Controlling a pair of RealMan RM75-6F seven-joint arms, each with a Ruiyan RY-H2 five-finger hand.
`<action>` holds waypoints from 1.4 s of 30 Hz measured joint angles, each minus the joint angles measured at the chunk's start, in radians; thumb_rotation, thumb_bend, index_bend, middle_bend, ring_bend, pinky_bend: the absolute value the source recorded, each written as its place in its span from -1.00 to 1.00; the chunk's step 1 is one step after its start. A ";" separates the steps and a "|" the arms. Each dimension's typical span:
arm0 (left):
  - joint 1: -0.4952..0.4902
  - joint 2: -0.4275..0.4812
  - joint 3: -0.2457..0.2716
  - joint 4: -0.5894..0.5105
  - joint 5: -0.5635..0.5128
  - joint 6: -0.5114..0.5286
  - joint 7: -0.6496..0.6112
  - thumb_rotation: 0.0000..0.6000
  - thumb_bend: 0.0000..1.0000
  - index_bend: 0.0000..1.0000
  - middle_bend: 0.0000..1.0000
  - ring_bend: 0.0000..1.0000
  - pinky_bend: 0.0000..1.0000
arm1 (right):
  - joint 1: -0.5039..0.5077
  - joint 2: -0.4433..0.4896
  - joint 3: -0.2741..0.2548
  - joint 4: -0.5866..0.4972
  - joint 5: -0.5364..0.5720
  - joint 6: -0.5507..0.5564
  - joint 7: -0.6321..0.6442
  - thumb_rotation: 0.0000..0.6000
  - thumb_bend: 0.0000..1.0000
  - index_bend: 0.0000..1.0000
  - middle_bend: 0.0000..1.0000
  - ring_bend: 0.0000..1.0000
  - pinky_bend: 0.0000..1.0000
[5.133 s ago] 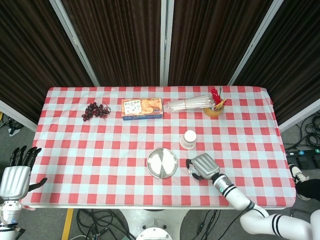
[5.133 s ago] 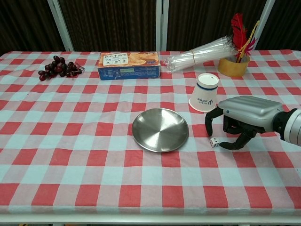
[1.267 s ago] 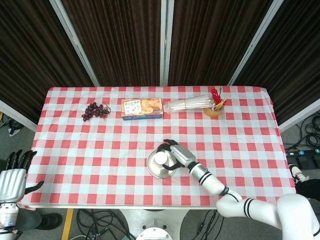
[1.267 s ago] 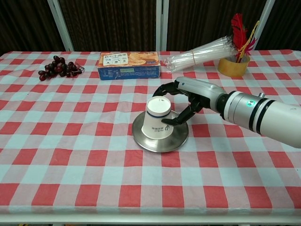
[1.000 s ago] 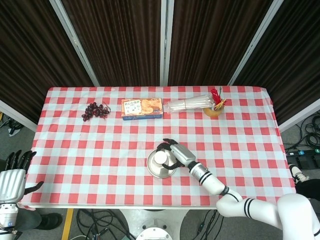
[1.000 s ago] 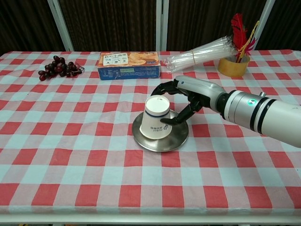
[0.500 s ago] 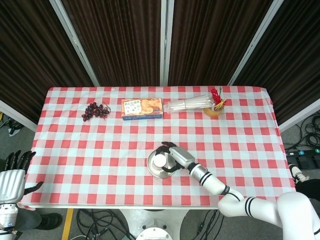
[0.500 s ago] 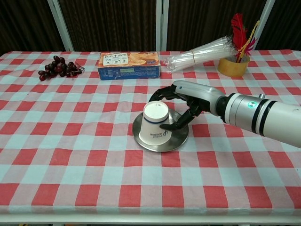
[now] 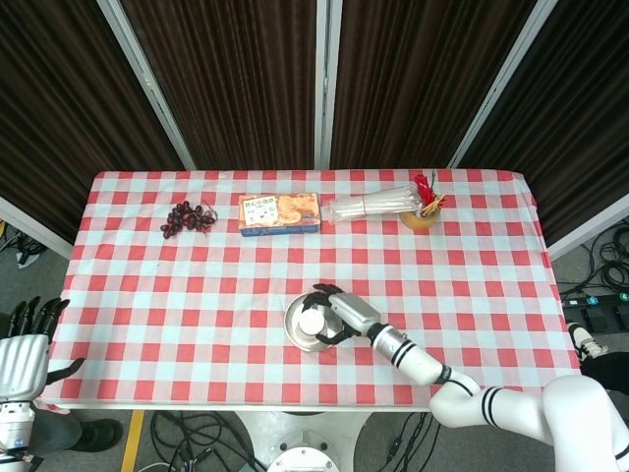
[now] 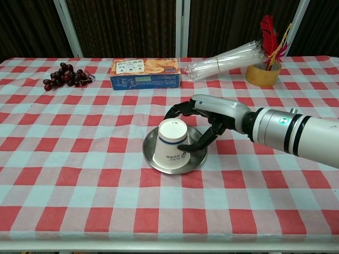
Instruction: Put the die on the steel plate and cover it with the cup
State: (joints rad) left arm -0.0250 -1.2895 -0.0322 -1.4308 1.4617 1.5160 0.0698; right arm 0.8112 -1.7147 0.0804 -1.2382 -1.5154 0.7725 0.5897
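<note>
Nearest us, the upturned cup (image 10: 170,138) sits on the steel plate (image 10: 198,153), mouth down and leaning a little. We cannot see the die. Our right hand (image 10: 209,117) lies at about 2 o'clock from the cup, fingers (image 10: 195,144) curled round its right side and touching it, so we hold the cup. Our left hand (image 9: 25,356) hangs off the table's 8 o'clock corner, fingers spread, holding nothing. Farther back lie grapes (image 10: 66,75), a box (image 10: 145,73) and bundled straws (image 10: 228,57).
</note>
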 measured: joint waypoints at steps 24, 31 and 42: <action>0.000 -0.001 -0.001 0.002 0.010 0.006 -0.005 1.00 -1.00 -0.71 -0.74 -0.96 -0.97 | -0.028 0.053 0.062 0.046 0.055 0.113 0.089 1.00 -0.42 -0.15 -0.61 -1.00 -1.00; 0.000 -0.002 0.000 0.001 0.012 0.006 -0.003 1.00 -1.00 -0.71 -0.74 -0.96 -0.97 | -0.034 0.049 0.077 0.142 0.145 0.035 0.055 1.00 -0.43 -0.57 -0.71 -1.00 -1.00; 0.000 -0.003 -0.002 0.005 0.015 0.009 -0.007 1.00 -1.00 -0.72 -0.74 -0.96 -0.97 | -0.079 0.112 0.048 0.095 0.113 0.101 0.001 1.00 -0.54 -1.00 -0.91 -1.00 -1.00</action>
State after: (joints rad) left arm -0.0252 -1.2929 -0.0341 -1.4260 1.4771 1.5254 0.0624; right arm 0.7323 -1.6031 0.1281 -1.1432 -1.4027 0.8735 0.5910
